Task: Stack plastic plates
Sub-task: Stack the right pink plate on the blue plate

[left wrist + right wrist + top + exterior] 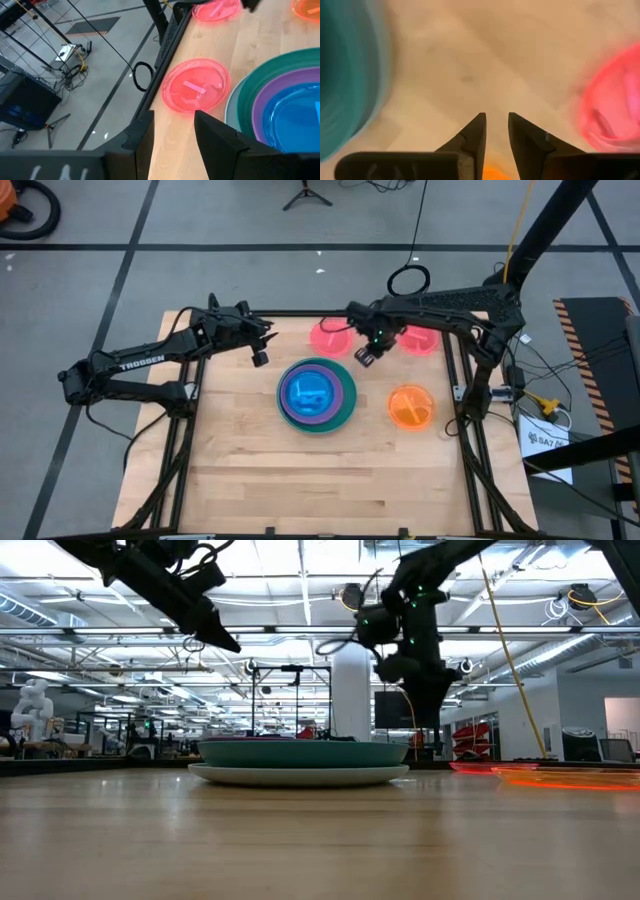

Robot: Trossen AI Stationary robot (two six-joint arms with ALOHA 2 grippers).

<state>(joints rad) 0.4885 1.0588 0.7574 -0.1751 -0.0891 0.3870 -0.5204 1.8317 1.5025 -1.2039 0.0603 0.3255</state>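
Note:
A stack of plates (316, 395) sits mid-table: a small blue plate on top, purple under it, and a large teal one below. In the low view the teal plate (300, 753) rests on a pale plate (298, 775). Two pink plates (330, 337) (420, 338) lie flat near the far edge. An orange plate (411, 407) lies to the right of the stack. My left gripper (260, 355) hovers open, above the table beyond the stack's far-left side; the nearer pink plate (196, 86) lies ahead of it. My right gripper (365, 358) hangs narrowly open and empty above bare wood between the stack and the pink plates.
Bare wood takes up the whole near half of the table (330, 480). The black frame rail (167, 37) runs along the far edge just behind the pink plates. Cables (408, 280) lie on the floor beyond it.

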